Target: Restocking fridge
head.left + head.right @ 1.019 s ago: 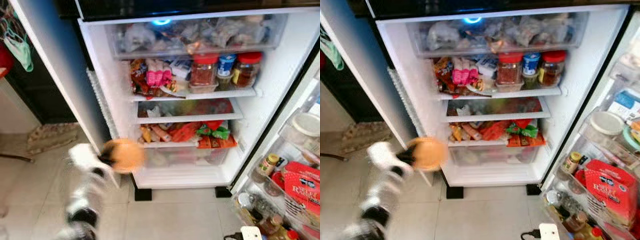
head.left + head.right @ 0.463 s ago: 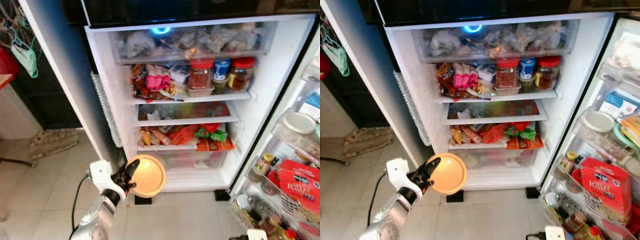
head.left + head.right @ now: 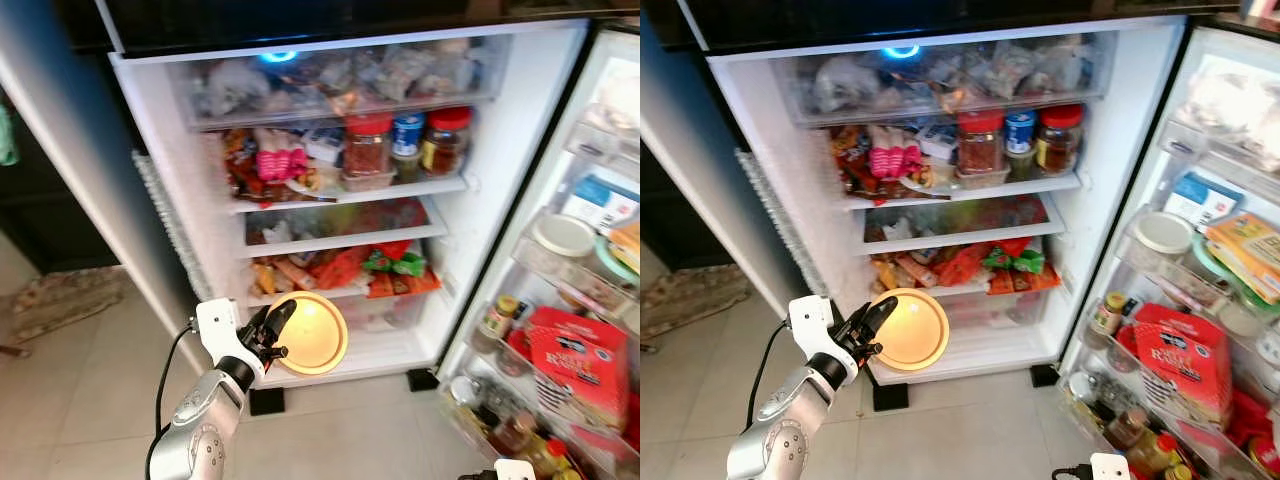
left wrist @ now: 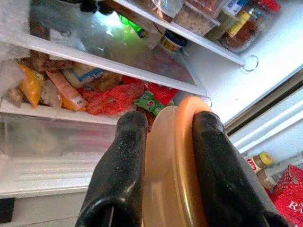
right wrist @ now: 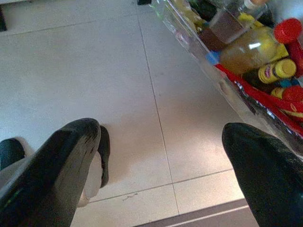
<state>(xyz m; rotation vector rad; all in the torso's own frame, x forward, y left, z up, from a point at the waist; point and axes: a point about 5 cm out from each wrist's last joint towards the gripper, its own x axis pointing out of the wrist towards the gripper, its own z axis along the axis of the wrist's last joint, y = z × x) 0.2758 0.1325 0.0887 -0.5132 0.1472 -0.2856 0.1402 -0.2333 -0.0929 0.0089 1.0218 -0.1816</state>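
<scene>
Low in the frame, left of centre, the left gripper (image 3: 268,335) grips a round, shallow clear tub with an orange lid (image 3: 312,334) between its black fingers (image 4: 124,161), before the open fridge (image 3: 520,160) and its clear bottom drawer (image 3: 385,312). The right gripper (image 5: 161,156) hangs spread wide over pale floor tiles (image 5: 94,71).

This is a home kitchen. An open fridge (image 3: 330,200) fills the middle of the frame, its shelves packed with jars (image 3: 367,145) and food packets (image 3: 340,268). Door racks at right hold bottles (image 3: 1105,315). Pale floor tiles (image 3: 700,360) show at lower left.
</scene>
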